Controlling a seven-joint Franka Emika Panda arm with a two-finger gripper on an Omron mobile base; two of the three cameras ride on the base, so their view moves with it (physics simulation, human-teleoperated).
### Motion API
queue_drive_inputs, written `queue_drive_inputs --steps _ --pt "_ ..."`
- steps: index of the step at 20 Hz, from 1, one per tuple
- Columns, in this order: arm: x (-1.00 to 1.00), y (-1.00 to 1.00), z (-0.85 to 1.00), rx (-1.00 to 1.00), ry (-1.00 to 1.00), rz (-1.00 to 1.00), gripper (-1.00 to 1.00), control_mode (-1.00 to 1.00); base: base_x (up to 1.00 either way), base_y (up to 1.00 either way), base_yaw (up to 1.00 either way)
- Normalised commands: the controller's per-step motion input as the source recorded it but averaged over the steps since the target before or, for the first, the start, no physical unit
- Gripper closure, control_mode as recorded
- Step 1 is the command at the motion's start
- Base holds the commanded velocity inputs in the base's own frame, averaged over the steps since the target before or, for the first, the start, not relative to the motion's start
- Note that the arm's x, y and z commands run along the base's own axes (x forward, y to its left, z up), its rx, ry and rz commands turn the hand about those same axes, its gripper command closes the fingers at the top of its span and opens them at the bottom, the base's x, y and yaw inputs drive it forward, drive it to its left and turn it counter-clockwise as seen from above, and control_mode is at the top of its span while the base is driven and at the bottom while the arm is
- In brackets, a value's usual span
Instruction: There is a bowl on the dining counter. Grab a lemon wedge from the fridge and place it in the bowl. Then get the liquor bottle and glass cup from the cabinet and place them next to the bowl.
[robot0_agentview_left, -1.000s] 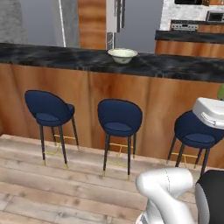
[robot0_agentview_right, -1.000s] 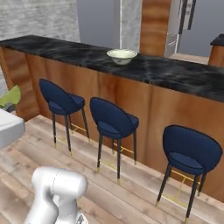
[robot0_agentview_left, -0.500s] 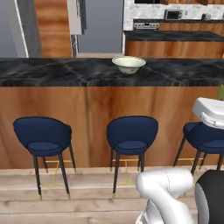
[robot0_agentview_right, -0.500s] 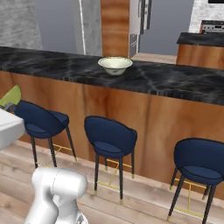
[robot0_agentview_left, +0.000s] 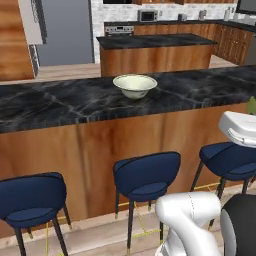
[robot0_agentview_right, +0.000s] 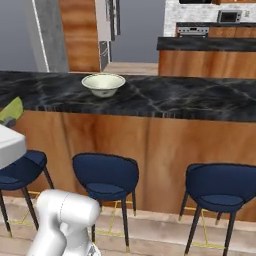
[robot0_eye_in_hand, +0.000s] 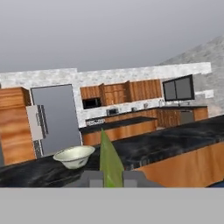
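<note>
My gripper (robot0_eye_in_hand: 111, 177) is shut on a yellow-green lemon wedge (robot0_eye_in_hand: 109, 161), which stands up between the finger tips in the hand view. A bit of the wedge (robot0_agentview_left: 251, 105) peeks in at the right edge of the left base view, and the wedge (robot0_agentview_right: 11, 111) also shows at the left edge of the right base view. The pale bowl (robot0_agentview_left: 134, 85) (robot0_agentview_right: 103, 84) (robot0_eye_in_hand: 73, 156) sits empty on the black marble dining counter (robot0_agentview_left: 60, 105) (robot0_agentview_right: 190, 100), ahead of the hand and across the counter's edge. The grey fridge (robot0_eye_in_hand: 54, 118) stands behind the counter.
Dark blue stools (robot0_agentview_left: 147, 177) (robot0_agentview_right: 105, 175) line the near side of the dining counter, between the base and its wood front. Beyond it stands a second dark-topped counter (robot0_agentview_left: 150, 50) with a stove and microwave behind.
The whole picture has shifted: the base has moved and turned, so the bowl and counter look nearer and larger. The wedge stays in the shut gripper.
</note>
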Motion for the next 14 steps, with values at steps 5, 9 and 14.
queue_drive_inputs --steps 5,9,14 --pt "0.00 0.00 0.00 0.00 0.00 0.00 1.00 1.00 0.81 0.43 -0.31" --pt "0.00 0.00 0.00 0.00 0.00 0.00 1.00 1.00 0.85 0.33 -0.06" --pt "0.00 0.00 0.00 0.00 0.00 0.00 1.00 1.00 0.82 0.16 0.06"
